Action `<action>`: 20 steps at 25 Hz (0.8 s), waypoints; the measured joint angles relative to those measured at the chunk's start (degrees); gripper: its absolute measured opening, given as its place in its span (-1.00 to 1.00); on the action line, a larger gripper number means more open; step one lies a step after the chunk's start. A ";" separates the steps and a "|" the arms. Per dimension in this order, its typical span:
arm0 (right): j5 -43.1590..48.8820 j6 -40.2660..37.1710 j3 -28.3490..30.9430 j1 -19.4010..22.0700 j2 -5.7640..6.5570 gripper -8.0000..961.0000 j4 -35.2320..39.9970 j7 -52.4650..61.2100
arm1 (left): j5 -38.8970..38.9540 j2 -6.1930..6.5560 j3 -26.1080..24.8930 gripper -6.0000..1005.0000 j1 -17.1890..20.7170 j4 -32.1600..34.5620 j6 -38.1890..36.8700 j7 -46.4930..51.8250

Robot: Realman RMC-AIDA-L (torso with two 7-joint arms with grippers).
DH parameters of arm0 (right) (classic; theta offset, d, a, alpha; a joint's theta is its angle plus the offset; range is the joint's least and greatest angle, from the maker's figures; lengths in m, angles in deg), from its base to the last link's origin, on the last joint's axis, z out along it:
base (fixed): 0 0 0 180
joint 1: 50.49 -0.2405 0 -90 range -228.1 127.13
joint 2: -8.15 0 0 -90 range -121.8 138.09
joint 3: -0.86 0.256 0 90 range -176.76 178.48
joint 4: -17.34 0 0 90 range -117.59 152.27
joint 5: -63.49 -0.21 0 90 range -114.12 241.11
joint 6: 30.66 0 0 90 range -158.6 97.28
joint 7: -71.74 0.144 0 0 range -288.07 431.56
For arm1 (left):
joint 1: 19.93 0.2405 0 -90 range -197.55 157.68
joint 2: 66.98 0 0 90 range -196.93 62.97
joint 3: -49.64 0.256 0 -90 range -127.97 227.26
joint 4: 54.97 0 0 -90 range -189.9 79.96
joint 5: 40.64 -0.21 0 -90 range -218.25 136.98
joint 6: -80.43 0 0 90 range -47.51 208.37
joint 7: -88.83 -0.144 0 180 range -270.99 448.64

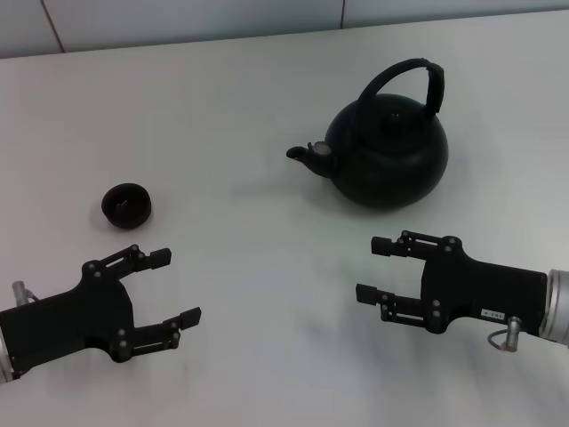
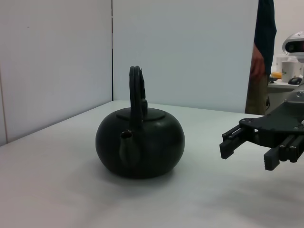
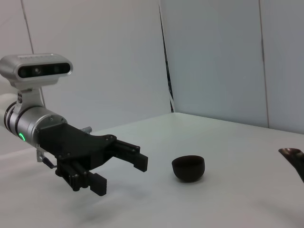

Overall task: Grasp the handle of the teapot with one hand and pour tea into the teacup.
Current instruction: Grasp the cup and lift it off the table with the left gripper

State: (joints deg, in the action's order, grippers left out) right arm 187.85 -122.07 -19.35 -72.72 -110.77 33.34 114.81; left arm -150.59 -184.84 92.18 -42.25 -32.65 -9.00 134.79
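Clearly the right hand (image 1: 372, 269) is the nearer one: the teapot (image 1: 387, 158) stands on the tabletop (image 1: 249, 107) just beyond it, handle (image 1: 409, 80) arching upright over the lid, spout toward the teacup (image 1: 126, 205). Both hands rest open and empty; the left hand (image 1: 176, 286) sits near the teacup, well apart from the teapot.

**Even, soft overhead light; slight softness throughout**

Bright, diffuse light fills all three views. The white tabletop (image 1: 267, 107) shows only faint, blurred shadows beneath the round matte-black teapot (image 1: 387, 151) and the small black bowl-like teacup (image 1: 126, 204). The teapot's shoulder carries a dull sheen. Background figures in the left wrist view are out of focus.
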 joint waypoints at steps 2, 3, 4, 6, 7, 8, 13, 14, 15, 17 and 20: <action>0.00 0.00 0.00 0.00 0.00 0.43 0.00 0.01 | 0.00 0.00 0.00 0.72 0.00 0.00 -0.03 0.00; 0.00 -0.02 0.00 0.00 0.00 0.43 0.00 0.02 | 0.00 0.00 0.00 0.72 0.00 0.00 -0.07 0.00; 0.00 -0.04 0.00 0.00 0.00 0.43 0.00 0.02 | 0.00 0.00 0.00 0.72 0.00 0.00 -0.09 0.00; 0.00 -0.08 0.00 0.00 0.00 0.43 0.00 0.04 | 0.00 0.00 0.00 0.72 0.00 0.00 -0.14 0.00; 0.00 -0.09 0.00 0.00 0.00 0.43 0.00 0.04 | 0.00 0.00 0.00 0.72 0.00 0.00 -0.14 0.00; 0.00 -0.09 0.00 0.00 0.00 0.43 0.00 0.05 | 0.03 0.01 0.00 0.72 0.04 0.00 -0.15 0.00; 0.00 -0.09 0.00 0.00 0.00 0.43 0.00 0.08 | 0.14 0.00 -0.08 0.72 0.17 0.00 -0.35 0.00; 0.00 -0.09 0.00 0.00 0.00 0.43 0.00 0.08 | 0.14 0.00 -0.13 0.72 0.17 0.00 -0.38 0.00; 0.00 -0.09 0.00 0.00 0.00 0.43 0.00 0.09 | 0.15 0.00 -0.15 0.72 0.17 0.00 -0.40 0.00; 0.00 -0.09 0.00 0.00 0.00 0.43 0.00 0.09 | 0.16 0.00 -0.19 0.72 0.17 0.00 -0.44 0.00; 0.00 -0.14 0.00 0.00 0.00 0.43 0.00 0.09 | 0.18 0.00 -0.24 0.72 0.18 0.00 -0.45 0.00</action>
State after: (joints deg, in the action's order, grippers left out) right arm 187.86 -122.21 -19.36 -72.72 -110.77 33.34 114.89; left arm -150.40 -184.84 91.94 -42.07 -32.65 -9.46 134.79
